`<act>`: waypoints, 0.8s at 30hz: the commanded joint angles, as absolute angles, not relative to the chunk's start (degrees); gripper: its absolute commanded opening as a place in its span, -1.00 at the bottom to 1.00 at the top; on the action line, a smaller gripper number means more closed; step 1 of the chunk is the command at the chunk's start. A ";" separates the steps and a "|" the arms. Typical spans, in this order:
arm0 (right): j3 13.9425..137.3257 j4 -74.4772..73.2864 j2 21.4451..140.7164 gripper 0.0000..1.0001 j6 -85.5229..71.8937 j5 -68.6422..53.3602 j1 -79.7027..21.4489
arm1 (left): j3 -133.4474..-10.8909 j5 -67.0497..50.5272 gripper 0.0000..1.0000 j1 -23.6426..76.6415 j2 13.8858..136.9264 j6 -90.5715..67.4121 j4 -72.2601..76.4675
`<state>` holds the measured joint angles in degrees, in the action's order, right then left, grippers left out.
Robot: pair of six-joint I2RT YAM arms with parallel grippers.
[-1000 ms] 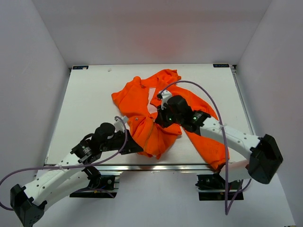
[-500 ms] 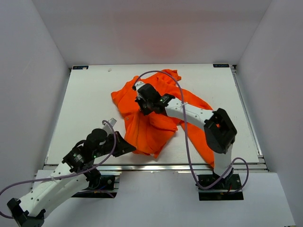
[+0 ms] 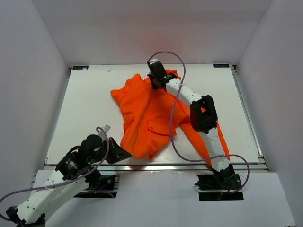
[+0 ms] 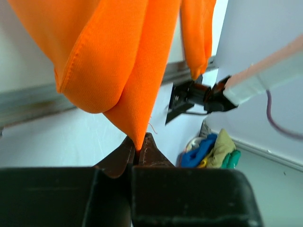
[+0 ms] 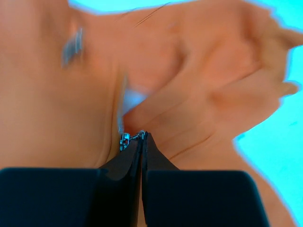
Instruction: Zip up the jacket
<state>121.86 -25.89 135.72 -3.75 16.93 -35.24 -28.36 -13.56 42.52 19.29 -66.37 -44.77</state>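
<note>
The bright orange jacket (image 3: 149, 116) lies spread on the white table, collar at the far side, a flap pocket on its front. My right gripper (image 3: 155, 80) is far out at the collar end, shut on the metal zipper pull (image 5: 126, 140), which shows at its tips in the right wrist view. My left gripper (image 3: 124, 153) is at the jacket's near hem, shut on a corner of orange fabric (image 4: 137, 137), which hangs stretched in the left wrist view. The zipper line itself is hard to make out from above.
The table's metal front edge (image 3: 156, 167) runs just below the hem. One sleeve (image 3: 208, 144) trails to the near right under the right arm. White walls enclose the table. A purple cable (image 3: 177, 94) loops over the jacket.
My right gripper has run from the jacket's middle up to the collar with the zipper pull. My left gripper has drawn the hem toward the near edge, and the jacket now lies flatter and stretched.
</note>
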 commanded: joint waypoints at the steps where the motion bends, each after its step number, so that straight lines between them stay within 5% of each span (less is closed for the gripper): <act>1: 131.11 -16.27 141.30 -1.00 -1.06 29.17 -27.34 | -29.80 -23.20 -1.00 44.03 17.93 -68.99 -52.38; 9: 137.37 2.72 148.26 -1.00 3.60 33.05 -21.45 | -30.06 -22.59 -1.00 44.03 16.53 -71.72 -56.60; 17: 129.18 10.64 142.91 -1.00 7.30 14.89 -24.52 | -27.25 -20.83 -1.00 44.03 19.51 -71.46 -50.54; 18: 130.42 9.33 143.26 -0.86 6.60 13.55 -24.78 | -27.25 -20.92 -1.00 44.03 20.21 -71.37 -50.10; 19: 130.86 8.01 143.00 -0.47 5.72 10.84 -25.22 | -27.42 -21.00 -0.84 44.03 20.65 -71.19 -50.18; 20: 130.43 8.17 142.21 0.42 5.19 9.42 -25.40 | -28.47 -20.74 -0.60 44.03 20.92 -70.93 -50.53; 21: 127.82 8.26 141.16 0.78 5.01 7.84 -25.49 | -29.35 -20.48 0.19 44.03 21.44 -70.49 -51.32; 23: 123.60 8.79 135.99 0.79 4.57 2.67 -25.66 | -31.63 -17.77 0.88 44.03 21.97 -69.09 -53.16; 24: 118.70 9.22 131.96 0.79 4.14 2.03 -25.66 | -34.16 -16.88 0.96 44.12 22.23 -68.30 -54.13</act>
